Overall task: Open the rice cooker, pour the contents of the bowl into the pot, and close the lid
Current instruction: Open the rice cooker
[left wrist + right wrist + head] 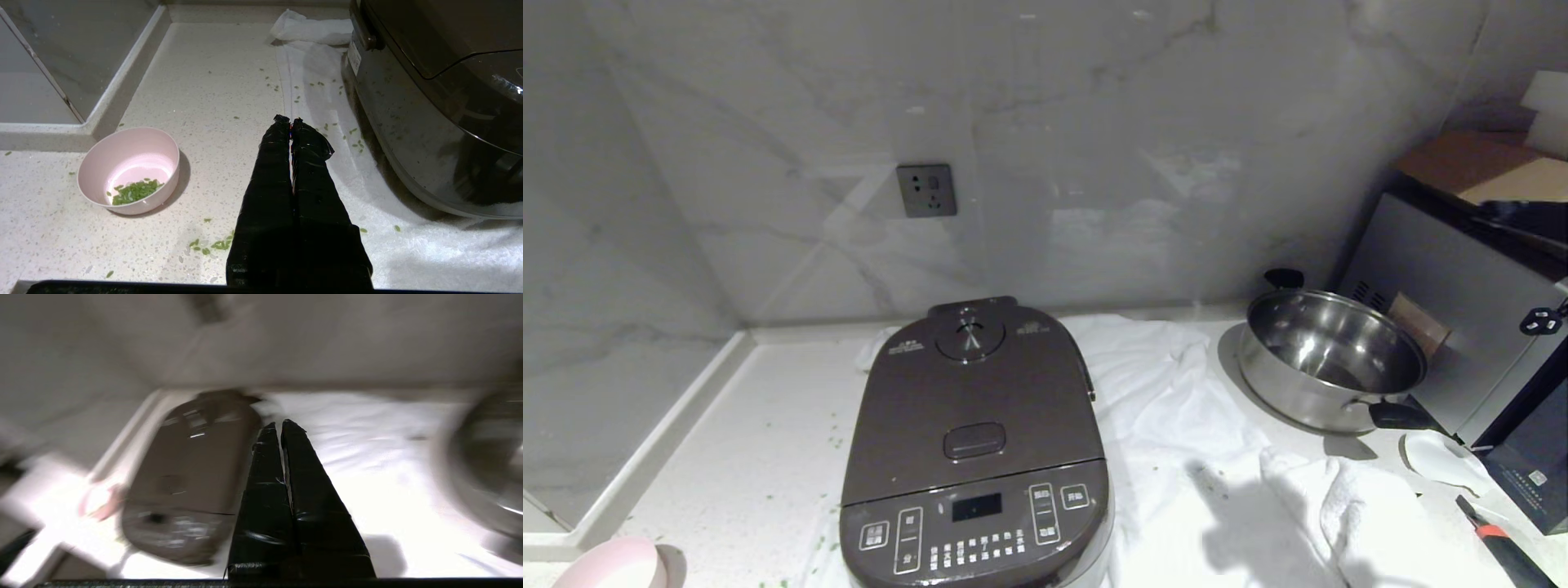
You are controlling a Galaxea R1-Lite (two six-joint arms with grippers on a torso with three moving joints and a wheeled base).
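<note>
The dark brown rice cooker (976,457) stands on a white towel in the middle of the counter, its lid (972,392) down, so the pot is hidden. The pale pink bowl (128,169) sits on the counter to the cooker's left and holds green grains (135,191); its edge shows in the head view (609,565). My left gripper (289,121) is shut and empty, well above the counter between bowl and cooker (441,102). My right gripper (279,425) is shut and empty, in the air to the right of the cooker (192,473) over the towel.
A shiny steel pan (1327,359) with black handles stands at the back right beside a grey appliance (1462,327). A white towel (1201,457) covers the counter's middle and right. Loose green grains (214,245) lie scattered on the counter. A raised ledge (662,433) borders the left.
</note>
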